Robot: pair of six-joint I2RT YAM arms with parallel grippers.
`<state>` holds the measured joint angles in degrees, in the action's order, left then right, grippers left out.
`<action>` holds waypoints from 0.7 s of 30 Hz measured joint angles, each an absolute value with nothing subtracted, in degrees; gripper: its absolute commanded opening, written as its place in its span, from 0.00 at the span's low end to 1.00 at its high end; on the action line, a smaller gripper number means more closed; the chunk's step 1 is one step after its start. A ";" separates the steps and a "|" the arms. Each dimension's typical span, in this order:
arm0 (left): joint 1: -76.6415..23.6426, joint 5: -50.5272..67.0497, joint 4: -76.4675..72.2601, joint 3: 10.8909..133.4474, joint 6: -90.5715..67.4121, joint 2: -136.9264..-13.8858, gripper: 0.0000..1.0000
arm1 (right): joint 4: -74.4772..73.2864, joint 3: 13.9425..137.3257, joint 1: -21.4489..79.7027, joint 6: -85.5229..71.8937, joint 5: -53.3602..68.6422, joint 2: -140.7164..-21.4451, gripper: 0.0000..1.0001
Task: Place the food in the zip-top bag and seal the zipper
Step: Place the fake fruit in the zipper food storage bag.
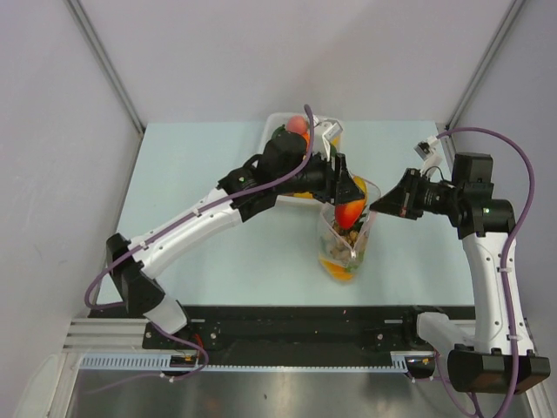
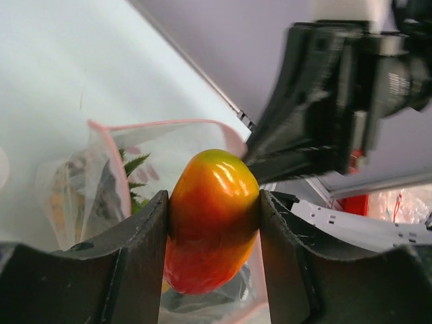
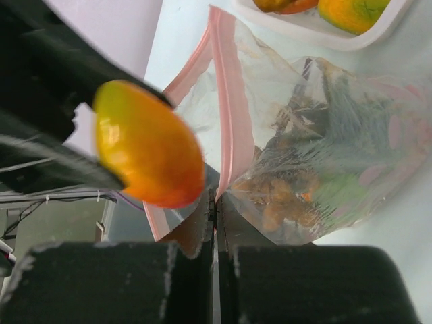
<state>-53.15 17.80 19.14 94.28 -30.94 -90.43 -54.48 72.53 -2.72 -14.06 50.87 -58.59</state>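
A glossy red-yellow fruit [image 2: 212, 219] is clamped between the fingers of my left gripper [image 2: 214, 197]. It hangs just above the open mouth of the clear zip-top bag [image 1: 346, 248]. The bag stands mid-table and holds several food pieces, among them a brown bunch [image 3: 280, 196] and an orange piece [image 1: 338, 268]. My right gripper [image 3: 216, 199] is shut on the pink-red zipper strip [image 3: 226, 101] at the bag's right mouth edge and holds it up. In the right wrist view the fruit [image 3: 148, 145] sits to the left of that strip.
A white tray [image 1: 271, 124] stands behind the bag at the table's far side, with more toy food in it, including a red piece [image 1: 298, 124] and an orange-green piece [image 3: 351, 10]. The left arm reaches across in front of the tray.
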 measured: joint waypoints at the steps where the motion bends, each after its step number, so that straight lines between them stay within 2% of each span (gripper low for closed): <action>1: -53.15 17.39 19.53 94.26 -32.21 -91.11 0.19 | -54.48 72.49 -2.55 -14.22 50.85 -58.46 0.00; 3: -53.15 16.64 20.23 93.82 -34.59 -91.96 0.28 | -54.46 72.42 -2.33 -14.48 50.85 -58.35 0.00; 4: -53.12 16.45 20.62 93.71 -35.31 -92.14 0.41 | -54.43 72.42 -2.28 -14.52 50.83 -58.35 0.00; 6: -53.08 16.34 21.76 93.58 -37.17 -92.29 0.54 | -54.39 72.42 -2.07 -14.55 50.85 -58.35 0.00; 7: -53.10 16.36 21.91 93.58 -37.28 -92.29 0.69 | -54.35 72.42 -2.02 -14.52 50.85 -58.33 0.00; 9: -53.10 16.93 22.39 93.47 -37.01 -92.18 0.87 | -54.33 72.42 -1.98 -14.35 50.87 -58.30 0.00; 11: -53.08 17.39 23.51 93.47 -34.30 -91.92 0.99 | -54.33 72.42 -1.96 -13.87 50.92 -58.26 0.00; 15: -52.56 19.29 25.69 93.62 -23.07 -89.65 1.00 | -54.52 72.42 -1.96 -12.38 51.22 -58.24 0.00; 21: -51.83 30.13 33.04 96.82 14.26 -81.91 1.00 | -55.48 72.44 -1.83 -9.56 52.12 -58.26 0.00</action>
<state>-51.83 30.13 33.04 96.82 14.26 -81.91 -55.48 72.44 -1.83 -9.56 52.12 -58.26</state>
